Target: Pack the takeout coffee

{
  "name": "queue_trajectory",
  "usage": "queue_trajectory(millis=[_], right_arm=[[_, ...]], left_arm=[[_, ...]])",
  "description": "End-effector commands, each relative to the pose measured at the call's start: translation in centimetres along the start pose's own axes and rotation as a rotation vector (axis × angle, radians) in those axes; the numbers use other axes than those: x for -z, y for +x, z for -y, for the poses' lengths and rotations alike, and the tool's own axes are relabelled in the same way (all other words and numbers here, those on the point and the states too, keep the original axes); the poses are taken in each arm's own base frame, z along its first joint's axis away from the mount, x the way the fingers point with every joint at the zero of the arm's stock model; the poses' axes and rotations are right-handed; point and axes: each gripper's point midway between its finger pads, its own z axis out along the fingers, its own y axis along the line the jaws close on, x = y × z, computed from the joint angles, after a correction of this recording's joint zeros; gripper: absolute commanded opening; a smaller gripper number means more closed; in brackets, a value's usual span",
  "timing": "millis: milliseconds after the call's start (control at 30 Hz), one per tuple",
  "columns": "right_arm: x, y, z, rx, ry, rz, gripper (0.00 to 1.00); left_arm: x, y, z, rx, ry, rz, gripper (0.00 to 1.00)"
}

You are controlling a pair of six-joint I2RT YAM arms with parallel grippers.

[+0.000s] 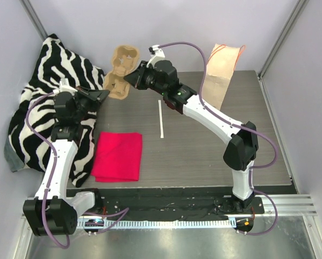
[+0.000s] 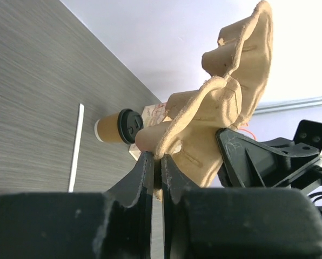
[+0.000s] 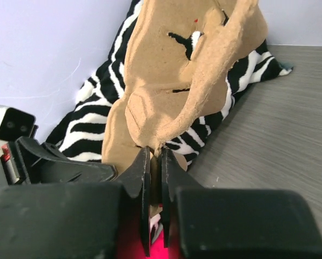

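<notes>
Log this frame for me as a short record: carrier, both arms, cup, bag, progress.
carrier: tan pulp, at back left of table
left pincer: shut on carrier rim
right pincer: shut on carrier's other edge
coffee cup: lid on, resting on table, ungripped
paper bag: standing at back right
progress: cup not yet packed

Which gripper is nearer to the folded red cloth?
Left. The left gripper hangs just behind the red cloth; the right gripper is farther back, at the tan pulp carrier.
</notes>
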Motion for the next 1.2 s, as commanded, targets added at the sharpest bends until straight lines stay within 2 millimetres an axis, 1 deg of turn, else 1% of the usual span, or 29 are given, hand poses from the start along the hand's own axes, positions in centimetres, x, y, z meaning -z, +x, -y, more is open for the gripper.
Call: queue_trajectory(millis=[0,33,67,100,133,200,233,267,300,333,367,400,433,467,500,567,633,667,700,733,767,800,833,867,933,967,1033,1067,1167], right_arm=[[1.3,-3.6,-2.5,0.06,-0.031,0.095,0.01],[1.6,-3.7,-2.4,0.089,-0.032,0.093,0.01],[2.3,-4.0,-2.8,0.105,-0.04,0.095,0.01],[2.7,-3.9,-3.0,0.126,-0.054,0.085,0.01],[3.3,-3.9,-3.1,0.177,-0.068,0.078,0.01],[5.3,-3.7,-3.7,0.241,-0.109,0.053,0.01],[6.1,-3.3,-3.8,0.265,-0.128,0.037,0.01],[6.6,-1.2,-2.1,0.324,-0.112,-0.031,0.01],[8.4,-1.4,-3.2,0.359,-0.159,-0.04,0.01],[9.2,-0.4,-2.8,0.389,-0.167,-0.079,0.01],[10.0,1.6,-1.7,0.441,-0.179,-0.134,0.01],[11.5,1.7,-2.2,0.469,-0.201,-0.144,0.01],[12.4,3.9,-1.3,0.47,-0.214,-0.211,0.01],[13.1,4.7,-0.9,0.491,-0.221,-0.235,0.01],[14.0,4.7,-1.2,0.495,-0.232,-0.238,0.01],[14.9,6.5,-0.4,0.488,-0.24,-0.287,0.01],[15.8,7.0,-1.1,0.48,-0.284,-0.304,0.01],[16.2,7.6,-1.1,0.476,-0.299,-0.319,0.01],[16.5,7.8,-1.4,0.478,-0.318,-0.324,0.01],[17.0,8.0,-1.7,0.484,-0.333,-0.333,0.01],[17.3,8.3,-2.0,0.489,-0.35,-0.343,0.01],[17.5,8.7,-2.2,0.501,-0.36,-0.354,0.01],[17.8,8.9,-2.3,0.507,-0.368,-0.359,0.01],[18.0,9.1,-2.5,0.514,-0.374,-0.363,0.01],[18.2,9.5,-2.7,0.528,-0.384,-0.372,0.01],[18.4,9.5,-3.0,0.533,-0.39,-0.37,0.01],[18.6,9.9,-3.1,0.538,-0.398,-0.377,0.01],[18.7,9.9,-3.1,0.54,-0.4,-0.376,0.01],[19.0,10.1,-3.2,0.547,-0.402,-0.377,0.01]], left_arm=[[1.4,0.3,1.9,-0.097,0.038,-0.039,0.33],[1.8,0.5,1.3,-0.112,-0.011,-0.057,0.43],[2.2,0.5,0.8,-0.134,-0.049,-0.058,0.52],[2.6,0.4,-0.2,-0.204,-0.097,-0.066,0.72],[3.6,0.5,-1.4,-0.214,-0.183,-0.096,0.83],[4.5,0.3,-3.3,-0.288,-0.272,-0.131,0.98],[5.7,0.1,-4.5,-0.375,-0.317,-0.19,1.0],[6.3,0.5,-4.9,-0.419,-0.319,-0.249,1.0],[7.3,0.8,-5.9,-0.444,-0.377,-0.32,1.0],[8.0,0.1,-6.9,-0.568,-0.391,-0.363,0.99],[8.4,-0.1,-7.1,-0.623,-0.384,-0.393,1.0],[9.2,0.2,-6.3,-0.668,-0.335,-0.449,1.0],[9.6,-0.1,-5.8,-0.763,-0.301,-0.468,1.0],[9.9,0.0,-4.9,-0.804,-0.257,-0.476,1.0],[10.4,0.8,-2.5,-0.856,-0.128,-0.505,1.0],[11.1,1.7,0.2,-0.968,0.046,-0.523,1.0],[11.3,1.8,2.9,-1.025,0.173,-0.458,1.0],[11.1,1.6,3.6,-1.026,0.196,-0.416,1.0],[10.2,1.0,4.5,-1.072,0.245,-0.354,1.0],[10.4,1.2,5.5,-1.094,0.294,-0.332,1.0],[10.0,1.5,6.7,-1.125,0.346,-0.311,1.0],[9.8,1.8,7.2,-1.132,0.365,-0.309,1.0],[9.0,1.8,7.1,-1.127,0.358,-0.319,0.97],[8.8,2.4,7.9,-1.138,0.386,-0.33,0.94],[7.8,2.6,7.8,-1.145,0.37,-0.347,0.85],[7.2,3.8,8.1,-1.166,0.39,-0.375,0.76],[6.5,4.3,7.8,-1.212,0.384,-0.386,0.73],[6.2,5.3,7.7,-1.229,0.396,-0.411,0.73],[5.4,6.3,7.4,-1.281,0.405,-0.435,0.72]])
